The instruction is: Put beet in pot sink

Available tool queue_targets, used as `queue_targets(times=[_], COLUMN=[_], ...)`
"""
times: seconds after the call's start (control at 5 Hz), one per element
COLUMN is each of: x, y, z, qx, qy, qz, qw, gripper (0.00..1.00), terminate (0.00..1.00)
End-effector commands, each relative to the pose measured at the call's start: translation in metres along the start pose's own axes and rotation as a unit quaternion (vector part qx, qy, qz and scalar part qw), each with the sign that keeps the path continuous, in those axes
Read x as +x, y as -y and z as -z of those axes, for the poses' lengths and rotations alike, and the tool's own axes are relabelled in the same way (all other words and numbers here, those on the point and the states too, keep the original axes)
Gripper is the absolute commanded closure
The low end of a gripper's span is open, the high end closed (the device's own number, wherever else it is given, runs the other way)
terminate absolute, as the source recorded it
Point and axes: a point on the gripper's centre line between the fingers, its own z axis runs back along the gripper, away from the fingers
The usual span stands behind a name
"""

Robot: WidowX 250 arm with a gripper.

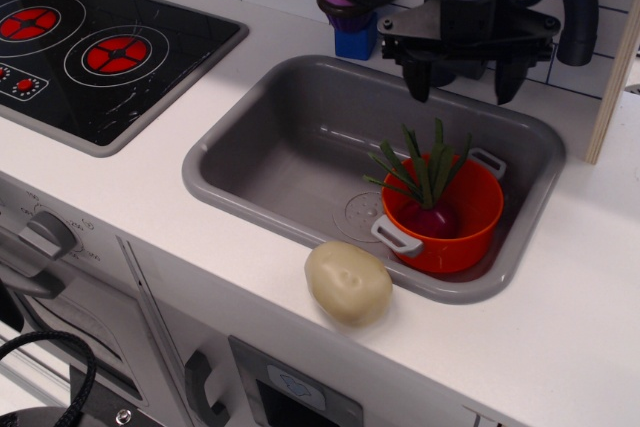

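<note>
The beet (433,215) rests inside the orange-red pot (470,239), magenta bulb down, its green leaf stalks (420,167) sticking up over the rim. The pot stands in the right half of the grey sink (290,147), with its grey loop handles at front left and back right. My gripper (462,77) hangs above the sink's back edge, over the pot, with its two black fingers spread wide and nothing between them. It is clear of the beet.
A beige potato-shaped lump (348,282) lies on the white counter at the sink's front rim. A purple spiky toy on a blue base (351,7) stands behind the sink by the tiled wall. A black hob (90,47) lies at the left.
</note>
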Motion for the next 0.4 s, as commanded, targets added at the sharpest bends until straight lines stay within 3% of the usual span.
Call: queue_targets(times=[0.0, 0.2], x=[0.01, 0.01], y=[0.0005, 0.0005], z=[-0.0184, -0.0184], qx=[-0.014, -0.014], qy=[0.024, 0.024], qz=[-0.004, -0.004], qw=[0.9996, 0.9996], gripper=[0.0, 0.0], terminate=[0.0, 1.0])
